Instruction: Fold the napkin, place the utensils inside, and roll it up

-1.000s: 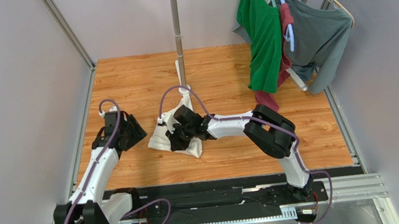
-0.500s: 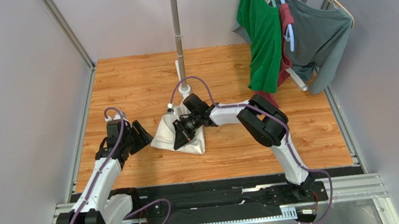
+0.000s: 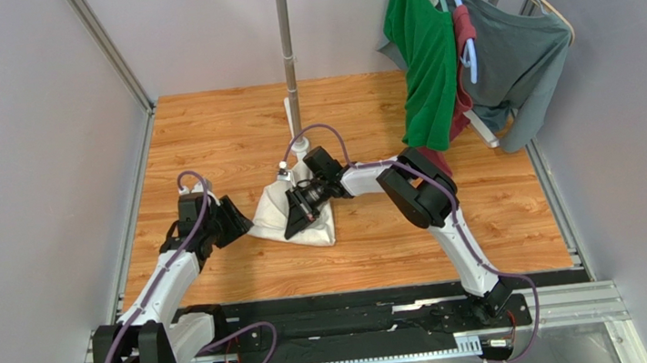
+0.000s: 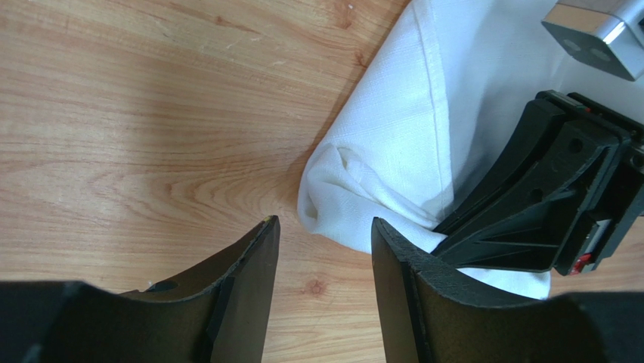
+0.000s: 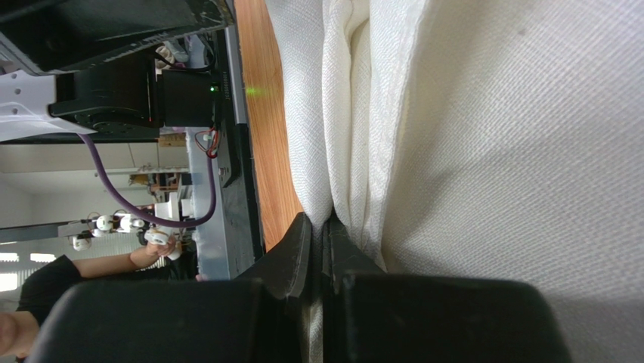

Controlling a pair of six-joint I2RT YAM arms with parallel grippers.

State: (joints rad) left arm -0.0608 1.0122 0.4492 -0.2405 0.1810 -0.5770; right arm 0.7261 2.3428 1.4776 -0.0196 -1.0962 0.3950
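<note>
Little is judged done: the napkin (image 3: 318,229) lies bunched on the bench (image 3: 229,128), its folds pinched by the closed right end effector (image 5: 323,224), its corner just ahead of the open left end effector (image 4: 325,227); no spoon is seen, and rolling is left.

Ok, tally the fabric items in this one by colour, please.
White: 1, the napkin
Green: 1, the green shirt
Grey: 1, the grey shirt
Dark red: 1, the dark red garment
Total: 4
</note>
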